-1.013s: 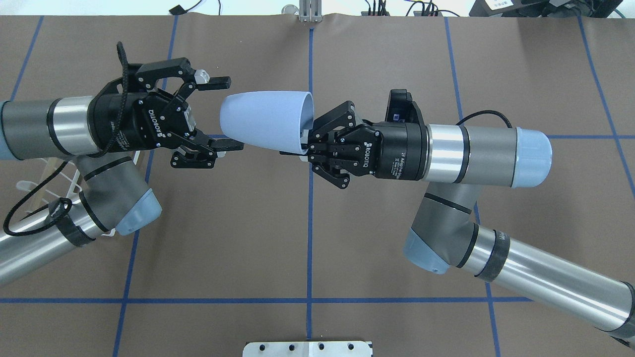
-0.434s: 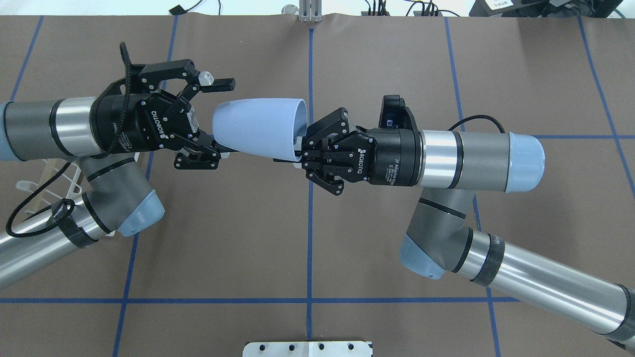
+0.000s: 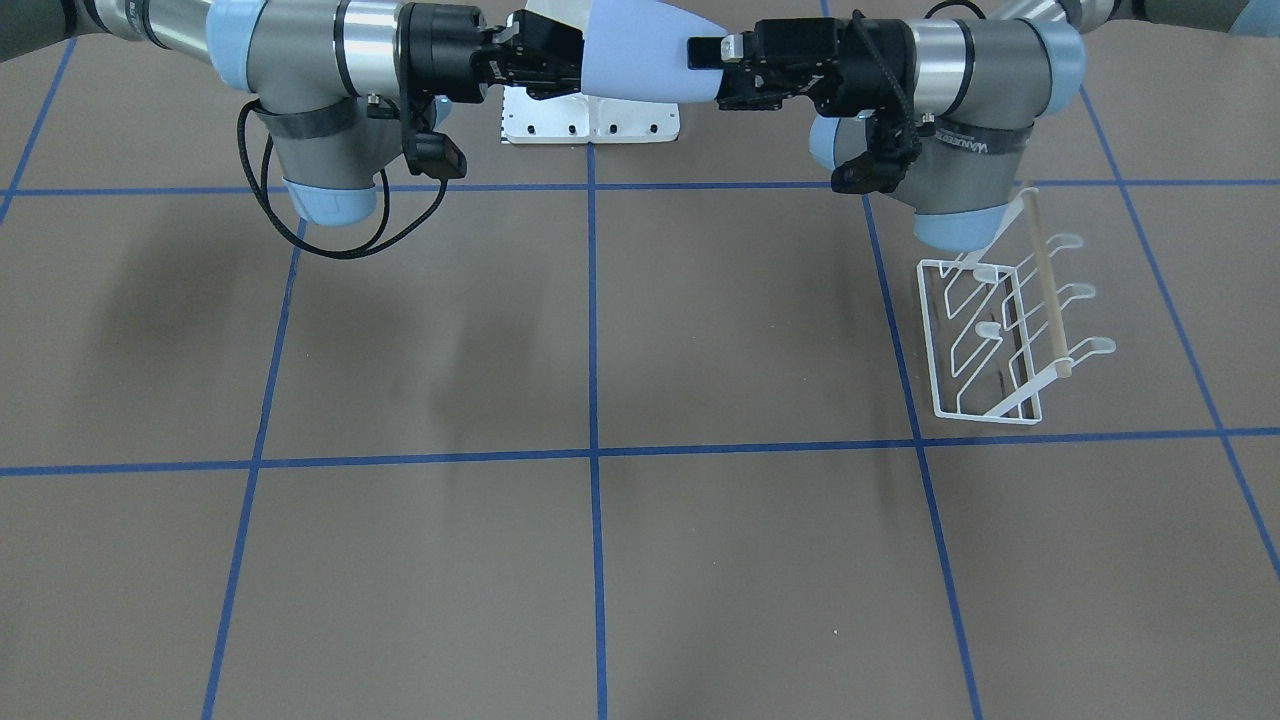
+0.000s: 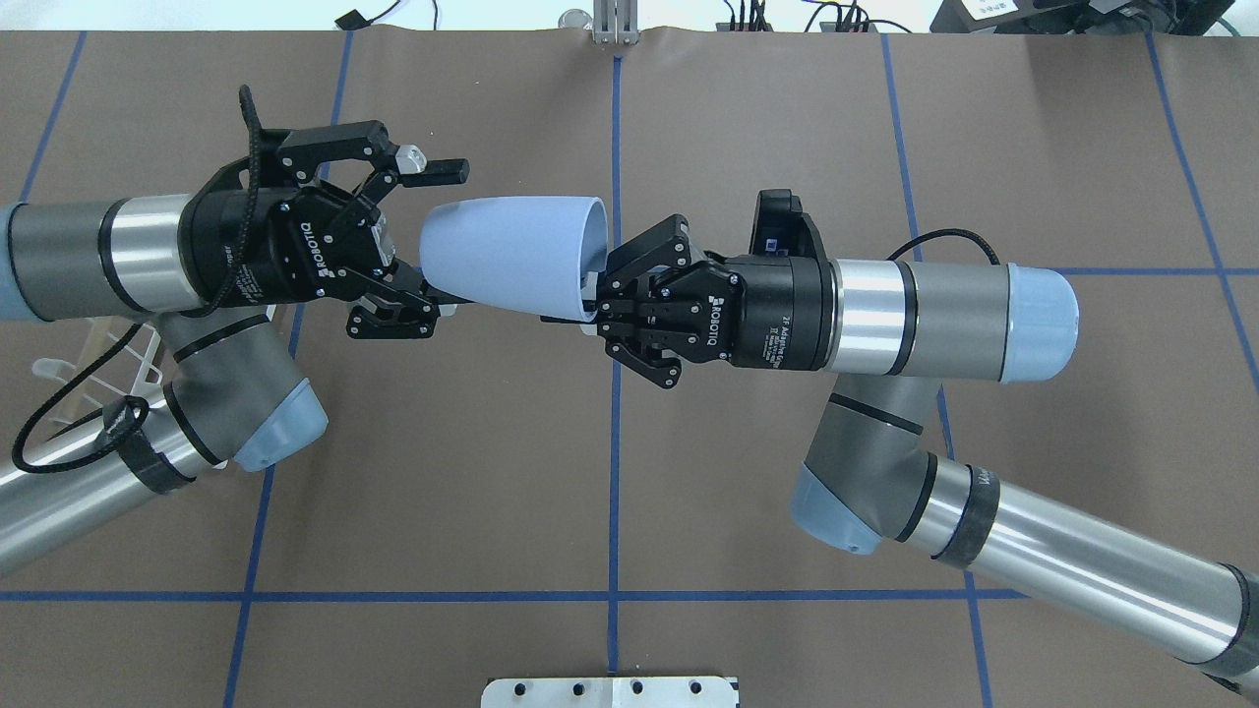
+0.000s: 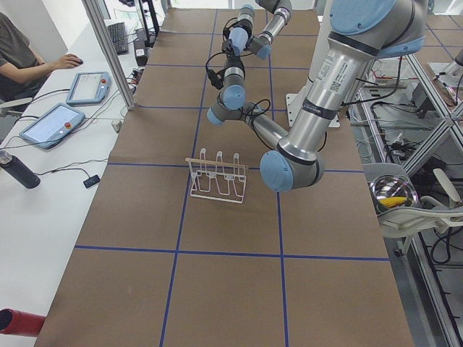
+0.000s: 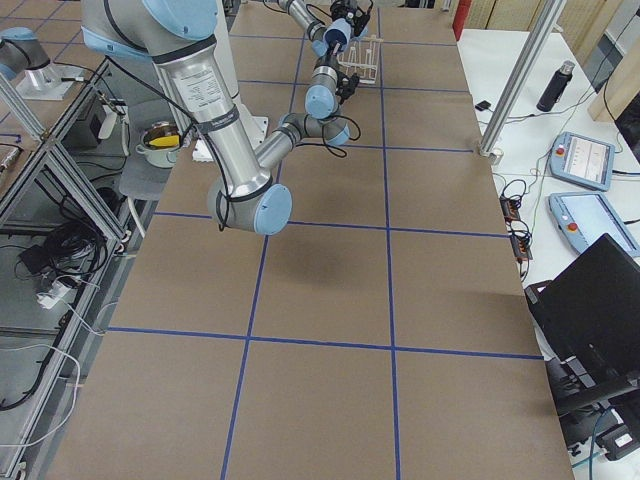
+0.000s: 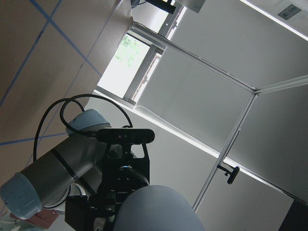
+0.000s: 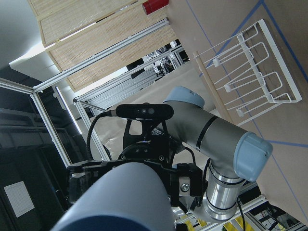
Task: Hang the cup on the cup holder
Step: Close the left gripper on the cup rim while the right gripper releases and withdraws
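The pale blue cup (image 4: 511, 254) is held on its side in the air above the table's middle, closed end toward my left arm. My right gripper (image 4: 593, 285) is shut on the cup's rim, one finger inside it. My left gripper (image 4: 445, 234) is open, its fingers (image 4: 433, 171) either side of the cup's closed end with a gap showing. The front view shows the cup (image 3: 640, 52) between both grippers. The white wire cup holder (image 3: 1000, 330) with its wooden rod stands on the table at my left, mostly hidden under my left arm in the overhead view (image 4: 118, 359).
A metal mounting plate (image 4: 610, 691) lies at the table's near edge by my base. Blue tape lines cross the brown table (image 4: 787, 472). An operator (image 5: 22, 50) sits at a side table with tablets, beyond the table's far edge.
My right arm has barely moved the cup, and its closed end still lies between my left gripper's open fingers. My left gripper has barely moved and has stayed open.
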`<state>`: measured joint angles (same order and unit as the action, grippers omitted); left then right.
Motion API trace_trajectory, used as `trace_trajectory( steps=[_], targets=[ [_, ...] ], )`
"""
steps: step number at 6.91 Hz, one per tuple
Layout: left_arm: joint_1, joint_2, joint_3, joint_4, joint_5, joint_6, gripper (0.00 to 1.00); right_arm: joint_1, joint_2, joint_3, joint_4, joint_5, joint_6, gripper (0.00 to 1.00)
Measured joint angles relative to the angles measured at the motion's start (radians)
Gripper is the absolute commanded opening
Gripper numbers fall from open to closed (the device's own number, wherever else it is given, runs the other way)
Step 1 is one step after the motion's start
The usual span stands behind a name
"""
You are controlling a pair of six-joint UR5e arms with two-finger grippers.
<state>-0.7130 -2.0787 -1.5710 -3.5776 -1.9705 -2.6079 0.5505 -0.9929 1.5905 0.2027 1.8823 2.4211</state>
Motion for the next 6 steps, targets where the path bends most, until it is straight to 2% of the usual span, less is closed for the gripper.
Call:
trace_trajectory(
  steps=[2,4,6],
  targets=[
    [0.001,0.006,-0.002,0.003,-0.001,-0.004,0.0,0.003,-0.013,0.003,0.017,0.002,-0.019,1.0],
    [-0.003,0.023,-0.002,0.004,-0.004,-0.001,0.0,0.036,-0.082,0.006,0.118,0.014,-0.03,1.0],
    [-0.049,0.068,-0.016,0.021,-0.007,0.018,0.0,0.122,-0.149,0.007,0.167,0.089,-0.064,1.0]
  ],
)
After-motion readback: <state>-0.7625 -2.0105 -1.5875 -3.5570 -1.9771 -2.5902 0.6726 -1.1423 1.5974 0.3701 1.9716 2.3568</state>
